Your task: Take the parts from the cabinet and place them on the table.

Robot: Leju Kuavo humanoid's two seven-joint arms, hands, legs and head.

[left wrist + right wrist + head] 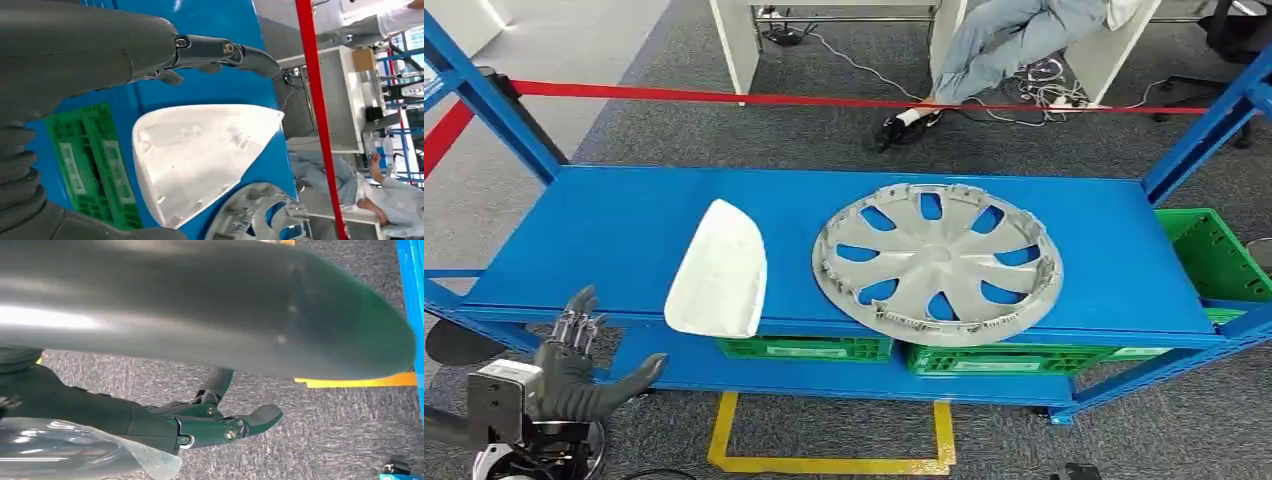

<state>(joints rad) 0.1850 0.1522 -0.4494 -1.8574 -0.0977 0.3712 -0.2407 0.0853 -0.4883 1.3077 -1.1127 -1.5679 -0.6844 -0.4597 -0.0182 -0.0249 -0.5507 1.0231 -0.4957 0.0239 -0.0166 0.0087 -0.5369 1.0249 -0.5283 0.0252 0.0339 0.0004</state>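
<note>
Left robot hand [574, 375] empty, fingers spread, below shelf [604, 230] front edge near white cover [719, 270]; right robot hand [220, 425] seemingly empty too.

Glossy white plastic cover [718, 270], matt silver plastic hubcap [938, 261], smooth blue painted-metal shelf [614, 230].

Lighting's bright and even from overhead, hardly any shadows on the blue shelf [604, 230]. The white cover [200, 155] is glary and washed out up close. The right wrist view is mostly a blurry, out-of-focus thumb [200, 305] with a bright streak.
</note>
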